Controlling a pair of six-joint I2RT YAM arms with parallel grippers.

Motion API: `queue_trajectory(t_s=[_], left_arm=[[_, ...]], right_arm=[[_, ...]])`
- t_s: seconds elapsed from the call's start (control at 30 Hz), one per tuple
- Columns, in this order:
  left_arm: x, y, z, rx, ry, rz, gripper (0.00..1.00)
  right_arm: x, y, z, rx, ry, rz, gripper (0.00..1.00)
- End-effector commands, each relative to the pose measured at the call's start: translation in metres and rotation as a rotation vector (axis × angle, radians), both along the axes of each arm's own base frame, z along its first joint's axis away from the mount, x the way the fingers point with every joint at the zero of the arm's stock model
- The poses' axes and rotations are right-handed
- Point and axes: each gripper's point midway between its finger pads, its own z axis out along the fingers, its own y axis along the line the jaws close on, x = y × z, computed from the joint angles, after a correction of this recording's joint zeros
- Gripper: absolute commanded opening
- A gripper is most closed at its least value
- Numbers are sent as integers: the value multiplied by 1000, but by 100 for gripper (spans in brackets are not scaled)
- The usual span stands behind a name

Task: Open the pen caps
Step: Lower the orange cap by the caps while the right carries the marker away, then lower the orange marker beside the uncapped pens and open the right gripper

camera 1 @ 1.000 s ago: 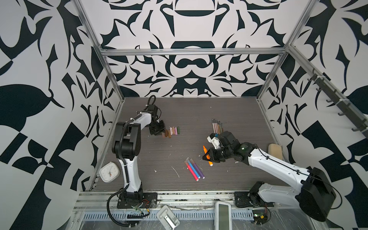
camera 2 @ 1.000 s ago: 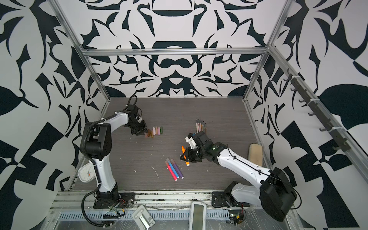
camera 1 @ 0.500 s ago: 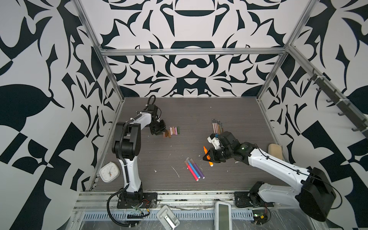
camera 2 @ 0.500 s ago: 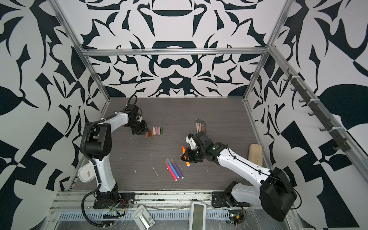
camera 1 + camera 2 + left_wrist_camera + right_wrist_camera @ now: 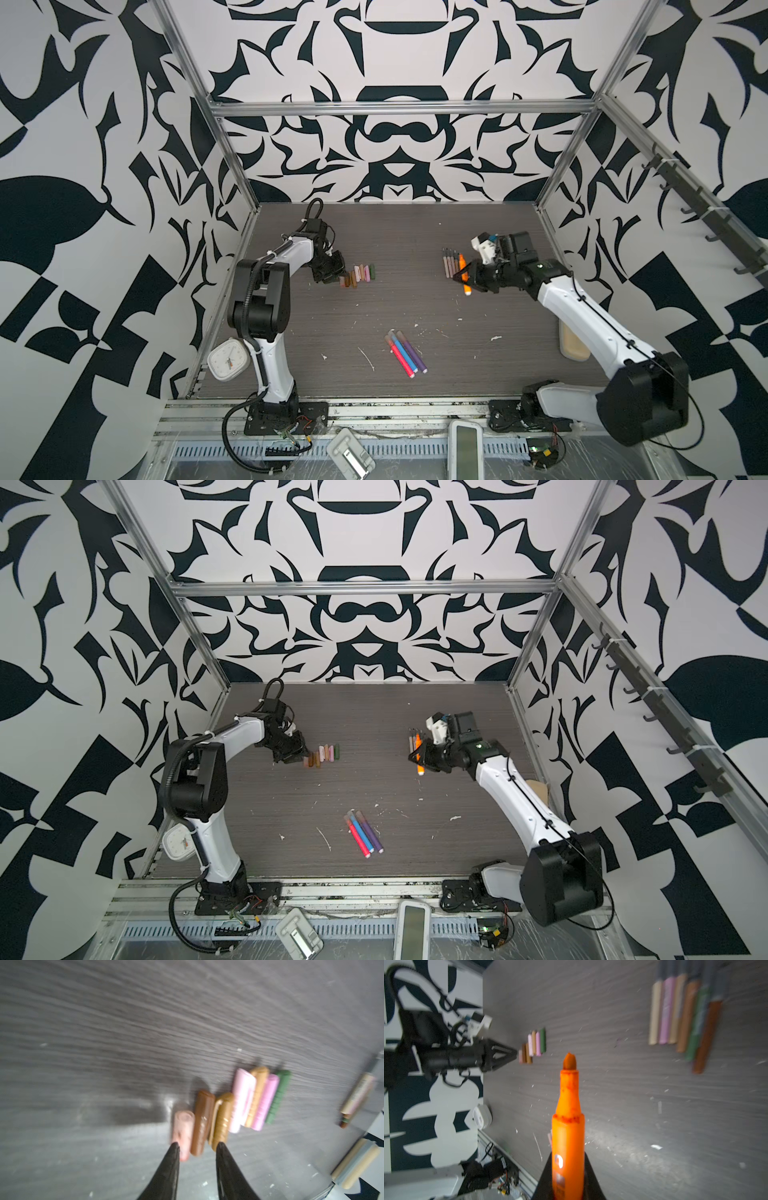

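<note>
Lying side by side, seven pulled-off pen caps (image 5: 239, 1105) are kept as one tidy row on the surface (image 5: 374, 232), well apart from the bared slim pens (image 5: 681, 1012), presumably so that parts stay sorted. The translucent peach cap (image 5: 182, 1132) sits at the row's end, just beside the left gripper (image 5: 197, 1145). Its jaws stand apart and nothing is seen clamped: likely a drop-off pose. The orange marker (image 5: 568, 1126), tip exposed, is clamped by its barrel in the right gripper (image 5: 568, 1156) near the slim pens, probably for set-down. Three thick markers (image 5: 405, 351) look still capped.
</note>
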Motion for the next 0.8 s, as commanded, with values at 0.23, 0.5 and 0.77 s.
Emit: queue_trajectory(t_s=[0.23, 0.5, 0.77], left_arm=[[-31, -10, 87, -136, -150, 28, 35], [-47, -13, 117, -200, -217, 57, 36], [-56, -11, 120, -198, -230, 57, 37]], right_arm=[[65, -92, -78, -67, 100, -176, 0], [91, -94, -118, -68, 140, -154, 0], [93, -88, -138, -33, 185, -141, 7]])
